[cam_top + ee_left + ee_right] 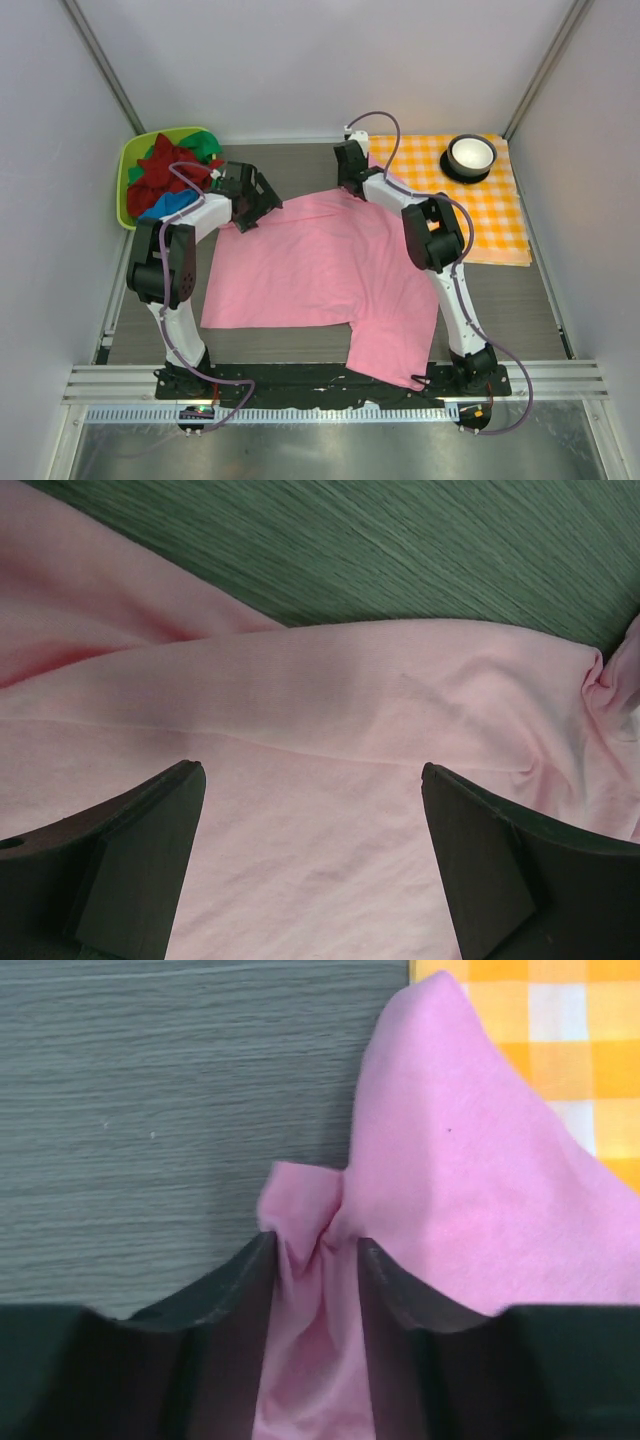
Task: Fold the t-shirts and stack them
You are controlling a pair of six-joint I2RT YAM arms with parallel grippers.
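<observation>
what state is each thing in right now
pink t-shirt, spread out, unfolded, one corner just let go
right gripper, opening around pink t-shirt corner
left gripper, open above pink t-shirt
other t-shirts, crumpled in green basket
bowl, upright on dark saucer
checked cloth, lying flat

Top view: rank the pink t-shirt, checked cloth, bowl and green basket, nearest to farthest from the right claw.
1. Pink t-shirt: between the right claw's parted fingers.
2. Checked cloth: just right.
3. Bowl: farther right.
4. Green basket: far left.
</observation>
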